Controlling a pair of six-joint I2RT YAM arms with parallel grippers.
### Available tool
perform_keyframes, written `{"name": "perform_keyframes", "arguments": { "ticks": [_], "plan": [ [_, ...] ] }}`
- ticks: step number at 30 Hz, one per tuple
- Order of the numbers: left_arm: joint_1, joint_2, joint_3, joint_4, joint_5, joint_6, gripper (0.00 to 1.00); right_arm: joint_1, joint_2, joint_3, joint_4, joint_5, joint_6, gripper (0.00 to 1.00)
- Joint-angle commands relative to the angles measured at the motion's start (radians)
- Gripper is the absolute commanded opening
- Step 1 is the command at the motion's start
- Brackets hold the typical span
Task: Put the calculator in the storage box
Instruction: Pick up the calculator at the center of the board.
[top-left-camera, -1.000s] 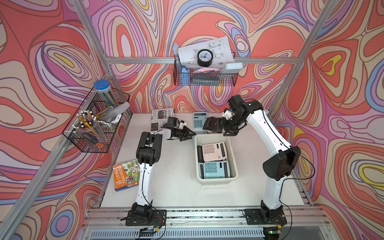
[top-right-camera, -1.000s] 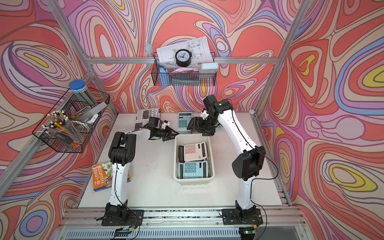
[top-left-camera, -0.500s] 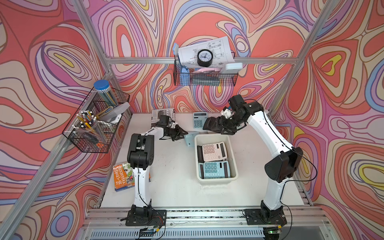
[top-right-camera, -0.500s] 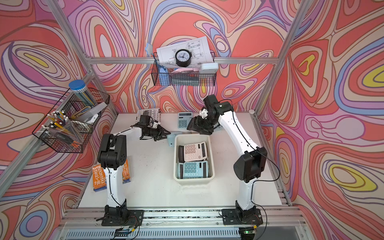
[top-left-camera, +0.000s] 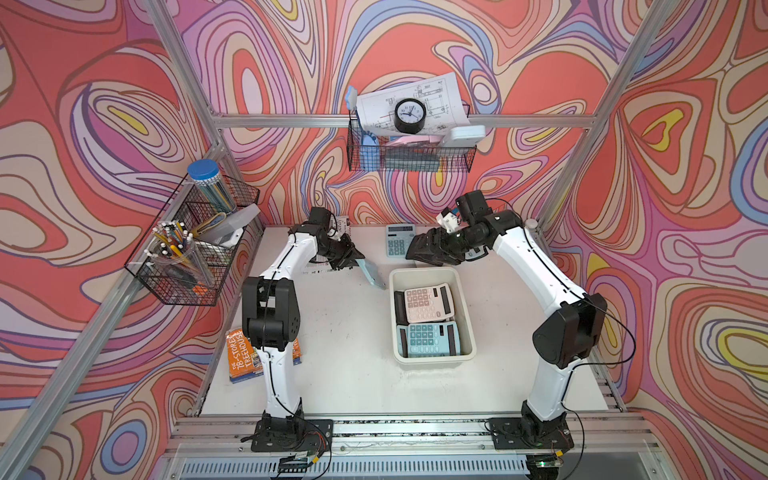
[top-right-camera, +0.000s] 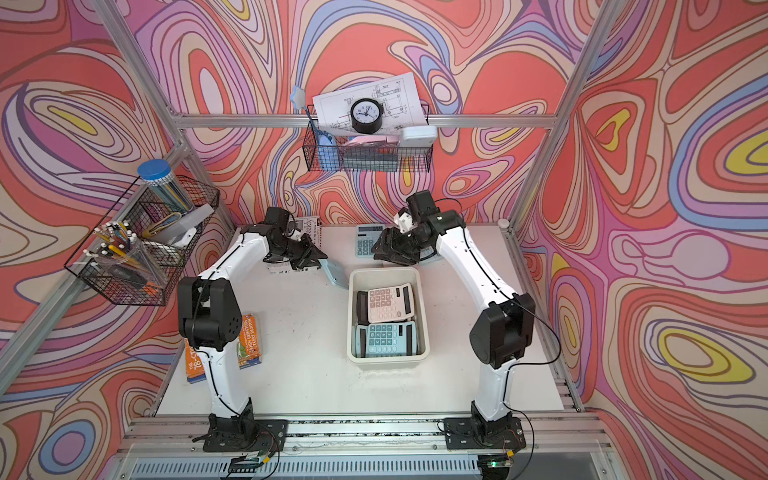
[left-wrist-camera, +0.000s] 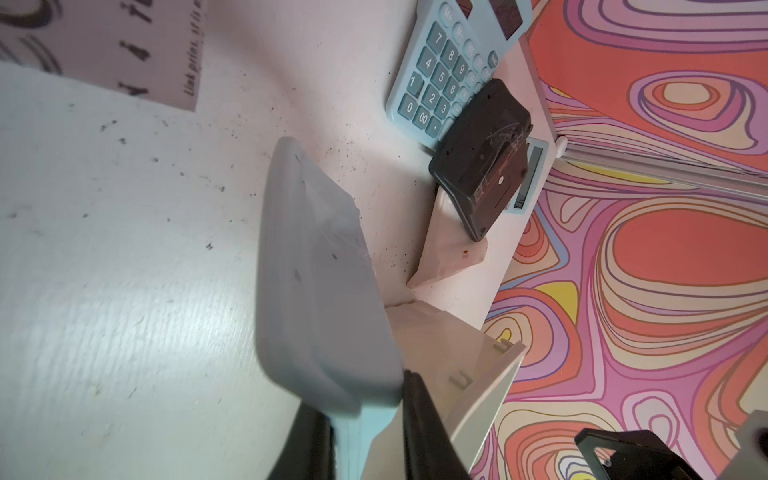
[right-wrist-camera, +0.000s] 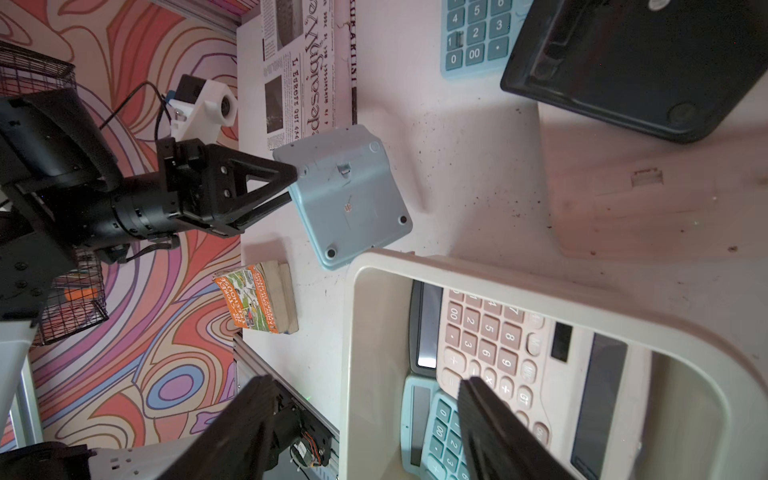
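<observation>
Swirling walls (top-left-camera: 124, 104), pastel plastic on white.
The walls swirl coral, lilac, blue and yellow with dark outlines; the table (top-left-camera: 340, 332) is white, the storage box (top-left-camera: 432, 362) cream, in it a pink calculator (top-left-camera: 426, 301) and a teal-keyed blue calculator (top-left-camera: 432, 338); the tilted calculator (top-left-camera: 372, 272) shows a plain pale blue back.

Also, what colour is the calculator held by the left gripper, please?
The calculator is light blue; right wrist view shows it best.

Book (top-left-camera: 243, 355) cover "78-Storey Treehouse", tabletop blue calculator (left-wrist-camera: 440, 79) keys 0–9, 00
</observation>
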Motion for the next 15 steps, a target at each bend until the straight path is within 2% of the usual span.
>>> {"name": "perform_keyframes", "arguments": {
  "ticks": [1, 7, 11, 15],
  "plan": [
    [0.011, -0.045, 0.097, -0.24, -0.046, 0.007, 0.03, -0.004, -0.027, -0.019, 0.121, -0.041, 0.005, 0.72],
    [0.013, -0.034, 0.225, -0.445, -0.046, -0.02, 0.03, 0.015, -0.007, -0.031, 0.203, -0.013, -0.014, 0.72],
    [0.02, -0.021, 0.286, -0.541, -0.013, -0.046, 0.0, 0.062, -0.014, -0.06, 0.264, 0.041, -0.095, 0.72],
    [0.04, -0.025, 0.296, -0.561, 0.052, -0.118, 0.0, 0.138, -0.048, -0.129, 0.385, 0.114, -0.224, 0.73]
  ]
}}
